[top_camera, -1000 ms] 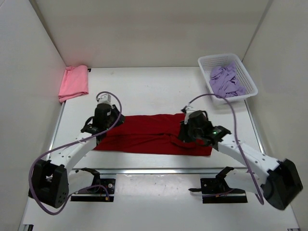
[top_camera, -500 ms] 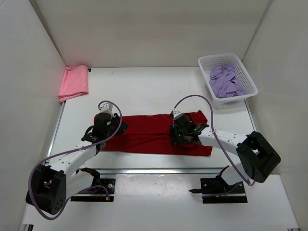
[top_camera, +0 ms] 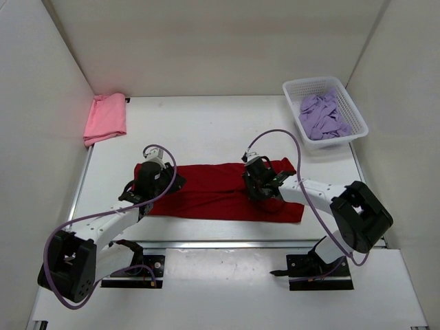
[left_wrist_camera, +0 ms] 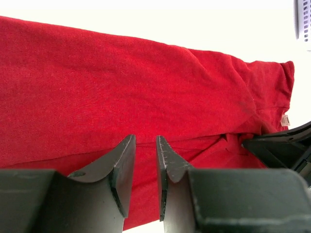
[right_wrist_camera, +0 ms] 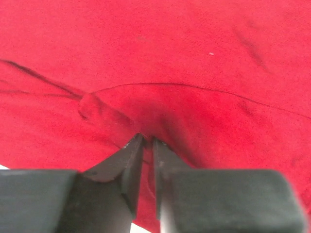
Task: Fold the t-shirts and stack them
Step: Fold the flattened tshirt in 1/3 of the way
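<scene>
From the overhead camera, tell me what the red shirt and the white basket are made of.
The dark red t-shirt looks like soft matte knit fabric, probably cotton: it creases and shows a fine weave close up. The white mesh basket looks like rigid moulded plastic, judging by its regular perforated walls and slight sheen.

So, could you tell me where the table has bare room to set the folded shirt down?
Bare table lies between the pink shirt and the basket, beyond the dark red shirt. That shirt's strip is crowded by both arms.
</scene>
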Robot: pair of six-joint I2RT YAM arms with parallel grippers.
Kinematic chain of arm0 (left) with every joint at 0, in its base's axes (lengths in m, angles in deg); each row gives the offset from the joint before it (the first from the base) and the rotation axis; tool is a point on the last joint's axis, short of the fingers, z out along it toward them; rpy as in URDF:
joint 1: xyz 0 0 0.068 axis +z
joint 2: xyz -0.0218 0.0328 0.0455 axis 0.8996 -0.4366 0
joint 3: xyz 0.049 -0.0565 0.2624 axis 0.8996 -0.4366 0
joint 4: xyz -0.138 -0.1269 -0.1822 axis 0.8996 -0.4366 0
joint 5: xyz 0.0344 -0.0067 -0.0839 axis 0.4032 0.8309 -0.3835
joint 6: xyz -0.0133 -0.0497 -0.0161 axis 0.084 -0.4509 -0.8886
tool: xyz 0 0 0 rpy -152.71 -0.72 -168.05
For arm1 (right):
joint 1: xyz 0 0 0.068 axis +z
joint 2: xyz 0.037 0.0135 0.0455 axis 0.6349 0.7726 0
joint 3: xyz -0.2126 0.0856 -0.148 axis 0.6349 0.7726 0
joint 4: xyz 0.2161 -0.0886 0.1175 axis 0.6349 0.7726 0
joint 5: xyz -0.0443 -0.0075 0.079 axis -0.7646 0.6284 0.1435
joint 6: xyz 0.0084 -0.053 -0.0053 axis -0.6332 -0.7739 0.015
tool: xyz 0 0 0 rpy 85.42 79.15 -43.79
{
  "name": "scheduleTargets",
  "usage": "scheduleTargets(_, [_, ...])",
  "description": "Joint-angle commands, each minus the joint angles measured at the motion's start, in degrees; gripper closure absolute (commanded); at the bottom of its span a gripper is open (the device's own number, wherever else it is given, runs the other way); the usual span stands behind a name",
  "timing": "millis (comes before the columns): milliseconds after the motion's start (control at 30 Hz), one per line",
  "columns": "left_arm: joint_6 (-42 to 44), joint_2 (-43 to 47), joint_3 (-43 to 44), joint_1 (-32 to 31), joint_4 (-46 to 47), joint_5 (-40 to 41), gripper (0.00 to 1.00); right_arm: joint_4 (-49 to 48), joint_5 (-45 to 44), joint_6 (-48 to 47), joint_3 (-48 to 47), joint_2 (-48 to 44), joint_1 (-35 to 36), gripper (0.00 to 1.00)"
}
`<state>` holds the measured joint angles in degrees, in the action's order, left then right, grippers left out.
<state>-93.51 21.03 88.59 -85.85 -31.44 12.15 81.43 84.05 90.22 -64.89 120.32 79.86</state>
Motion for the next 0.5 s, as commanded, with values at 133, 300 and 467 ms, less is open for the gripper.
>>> scheduleTargets(133, [-0.1,0.4,0.9,0.0,0.9,-1.5,0.65,4.8,1.7,-0.4,-3.7,-4.6,0.2,1.00])
scheduleTargets(300, [-0.3,0.3,1.9,-0.2,1.0,-1.4,0.65,13.7,14.7,-0.7,-7.5,-6.2,-0.5,1.00])
scheduleTargets(467, [-1.4,0.0,2.2,-0.4,1.5,-2.7,0.65,16.8,17.8,0.7,-7.8,-5.8,1.1,1.00])
